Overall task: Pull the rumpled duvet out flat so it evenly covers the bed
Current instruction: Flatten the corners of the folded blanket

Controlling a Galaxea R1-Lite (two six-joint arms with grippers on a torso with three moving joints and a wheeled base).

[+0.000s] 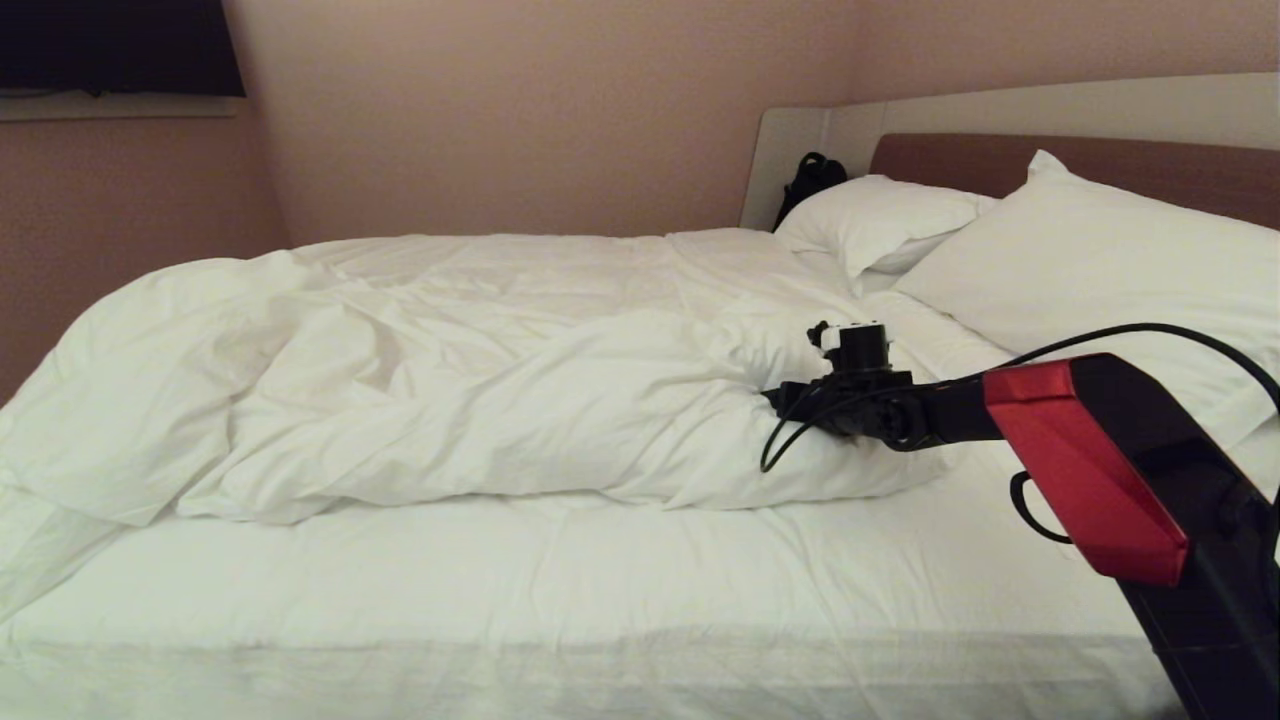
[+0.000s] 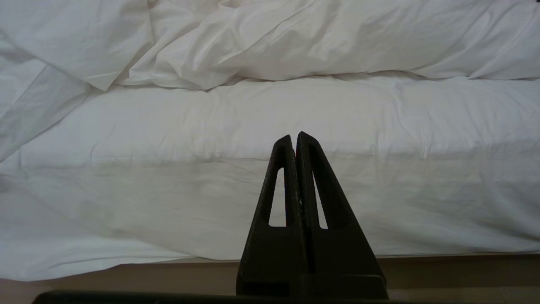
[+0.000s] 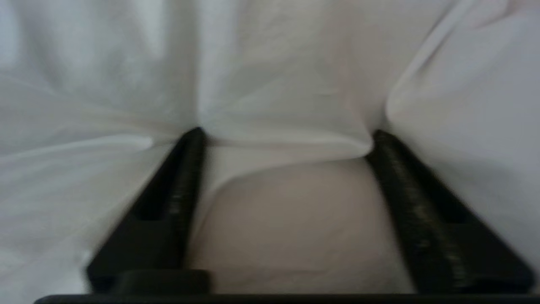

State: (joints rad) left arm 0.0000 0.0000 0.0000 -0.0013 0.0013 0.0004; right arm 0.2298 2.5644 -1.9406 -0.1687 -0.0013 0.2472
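The duvet [image 1: 480, 380] lies bunched in a long roll across the bed [image 1: 600, 600], heaped toward the far side of the mattress, its long axis running from the foot of the bed toward the pillows [image 1: 1090, 270]. A broad strip of bare sheet [image 1: 620, 570] shows between the duvet's near edge and the near side of the mattress. The right gripper [image 1: 790, 405] is at the end of the duvet nearest the pillows, its tip pressed into the fabric there. In the right wrist view its two fingers [image 3: 181, 177] stand wide apart with a puffed fold of duvet bulging between them, touching both inner faces; nothing is pinched yet. So the cloth lies straight ahead of that claw, and the likely next move is to close on the fold. The left gripper [image 2: 297, 139] hangs low beside the mattress, well apart from the duvet, its fingers pressed together and empty. The right arm is plainly the nearer one.
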